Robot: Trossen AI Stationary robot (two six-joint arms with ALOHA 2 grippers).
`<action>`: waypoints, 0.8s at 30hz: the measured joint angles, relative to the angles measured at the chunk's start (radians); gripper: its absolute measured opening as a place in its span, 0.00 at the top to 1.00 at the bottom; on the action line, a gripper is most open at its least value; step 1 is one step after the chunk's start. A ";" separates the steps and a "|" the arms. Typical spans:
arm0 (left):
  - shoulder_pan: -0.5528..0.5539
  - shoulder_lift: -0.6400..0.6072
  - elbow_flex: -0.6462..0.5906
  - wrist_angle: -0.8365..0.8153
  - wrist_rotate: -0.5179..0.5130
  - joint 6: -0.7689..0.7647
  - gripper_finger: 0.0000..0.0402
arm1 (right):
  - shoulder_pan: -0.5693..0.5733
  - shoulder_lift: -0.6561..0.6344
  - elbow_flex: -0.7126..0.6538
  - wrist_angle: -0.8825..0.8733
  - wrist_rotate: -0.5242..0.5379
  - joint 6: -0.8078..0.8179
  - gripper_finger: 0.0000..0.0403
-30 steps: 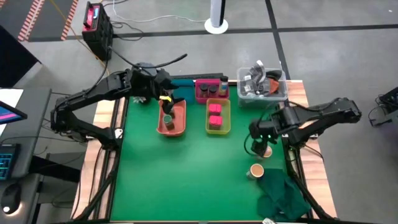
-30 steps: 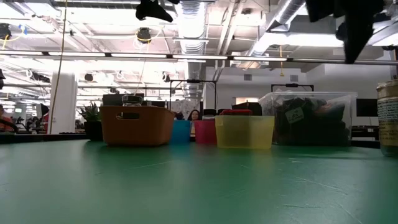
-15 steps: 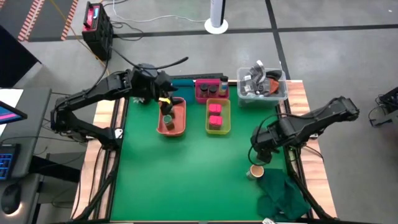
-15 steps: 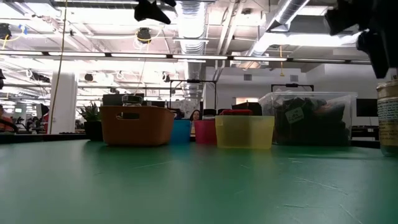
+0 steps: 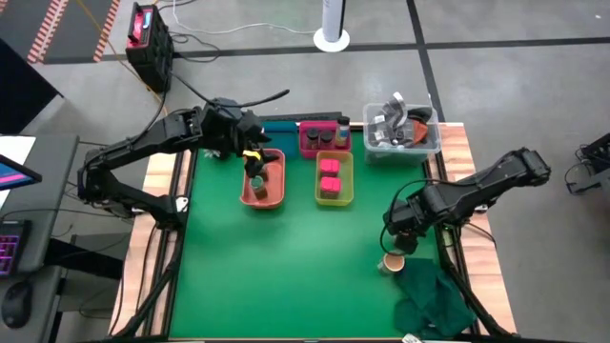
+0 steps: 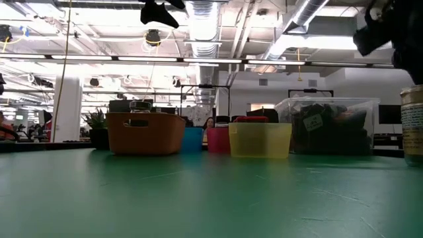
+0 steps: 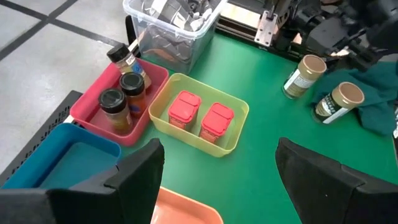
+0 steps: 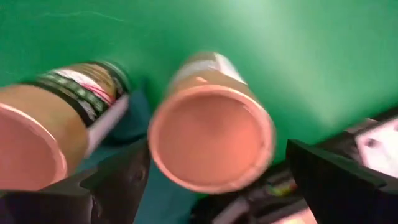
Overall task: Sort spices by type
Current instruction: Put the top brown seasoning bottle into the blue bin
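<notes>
Legible text, this station: none that I can read from my feeds.

- Tan-topped jars [image 7: 303,75]: printed green-and-white label bands, lettering too small to make out.
- Dark-capped bottles [image 7: 115,109] in the pink tray [image 7: 93,102]: labels present, unreadable.
- Clear box [image 6: 327,125], just beside the yellow tray [image 6: 260,139]: a small tag shows inside it, characters not resolvable.
- Red device [image 5: 145,26] on the floor, beyond the bench [image 5: 295,257]: pale markings, illegible.
</notes>
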 joint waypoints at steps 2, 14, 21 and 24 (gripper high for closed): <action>0.000 0.000 0.000 0.000 0.004 -0.002 0.27 | 0.001 0.000 -0.023 0.040 -0.007 -0.001 0.01; 0.000 0.000 0.000 0.000 0.003 -0.003 0.27 | 0.002 0.000 -0.168 0.207 -0.009 -0.020 0.05; 0.001 0.000 0.000 0.002 -0.020 0.022 0.27 | -0.030 0.000 -0.165 0.219 -0.014 -0.069 0.26; 0.001 0.000 0.000 0.002 -0.022 0.023 0.27 | -0.070 0.001 -0.141 0.238 -0.014 -0.113 0.26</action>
